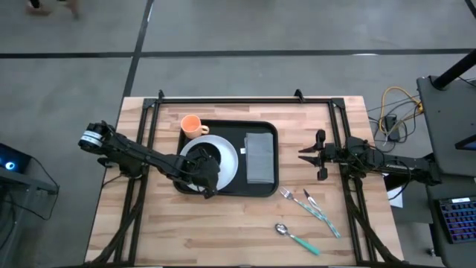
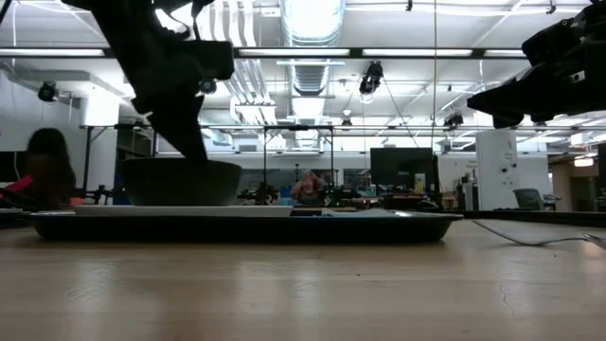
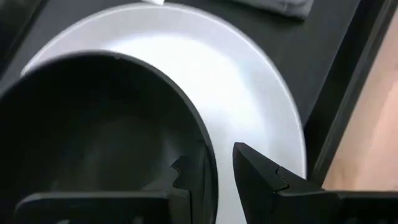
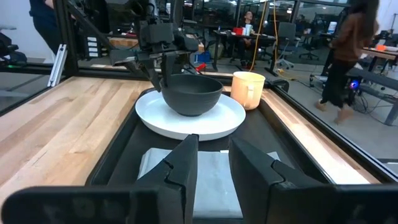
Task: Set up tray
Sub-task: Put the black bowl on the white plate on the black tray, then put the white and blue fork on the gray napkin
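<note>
On wooden table, centre: tray (image 1: 269,190) carries white plate (image 1: 229,160) with black bowl (image 4: 191,93) on it, folded grey napkin (image 1: 259,158) alongside, orange mug (image 1: 191,123) at tray's far corner. Fork (image 1: 295,200), knife (image 1: 321,212), spoon (image 1: 296,237) lie on bare wood near tray, not yet loaded; setup looks roughly half done. Left gripper (image 3: 214,171) reaches low over plate, fingers narrowly parted astride bowl rim. Right gripper (image 1: 312,155) hovers beside tray, fingers narrowly apart, empty.

Overhead, table-level and both wrist cameras all share the tray (image 1: 223,160), the left wrist closest.
</note>
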Robot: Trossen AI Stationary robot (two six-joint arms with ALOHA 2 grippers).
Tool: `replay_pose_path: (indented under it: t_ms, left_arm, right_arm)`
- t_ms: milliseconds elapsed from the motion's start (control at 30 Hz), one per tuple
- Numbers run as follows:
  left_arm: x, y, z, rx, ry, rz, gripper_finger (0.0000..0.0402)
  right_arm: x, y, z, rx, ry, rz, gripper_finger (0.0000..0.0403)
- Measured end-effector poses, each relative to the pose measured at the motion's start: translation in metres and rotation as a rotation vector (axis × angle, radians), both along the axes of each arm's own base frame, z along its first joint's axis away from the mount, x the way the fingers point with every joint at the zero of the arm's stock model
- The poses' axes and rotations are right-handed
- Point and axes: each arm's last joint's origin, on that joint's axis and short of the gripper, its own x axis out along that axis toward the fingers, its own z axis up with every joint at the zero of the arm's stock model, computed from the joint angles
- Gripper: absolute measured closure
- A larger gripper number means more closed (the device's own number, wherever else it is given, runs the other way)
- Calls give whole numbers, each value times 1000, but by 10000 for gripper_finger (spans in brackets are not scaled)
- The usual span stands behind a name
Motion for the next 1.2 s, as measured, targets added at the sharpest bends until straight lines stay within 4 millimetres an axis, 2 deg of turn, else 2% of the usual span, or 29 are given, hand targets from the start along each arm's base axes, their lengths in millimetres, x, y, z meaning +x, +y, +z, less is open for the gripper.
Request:
replay_pose_path:
  t_ms: [233, 467, 633, 833, 1200]
  left_arm:
    - [8, -2, 21, 35, -42, -84, 337]
    - [16, -4, 42, 23, -109, -86, 337]
    - [26, -3, 51, 25, -235, -29, 337]
    - [21, -7, 39, 86, -162, -167, 337]
    - [18, -2, 15, 45, -260, -357, 337]
  right_arm:
    - [0, 0, 0, 0, 0, 0, 317]
    - [0, 0, 0, 0, 0, -1, 329]
    - [0, 0, 0, 0, 0, 0, 335]
    - [0, 0, 0, 0, 0, 0, 329]
    - [0, 0, 0, 0, 0, 0, 316]
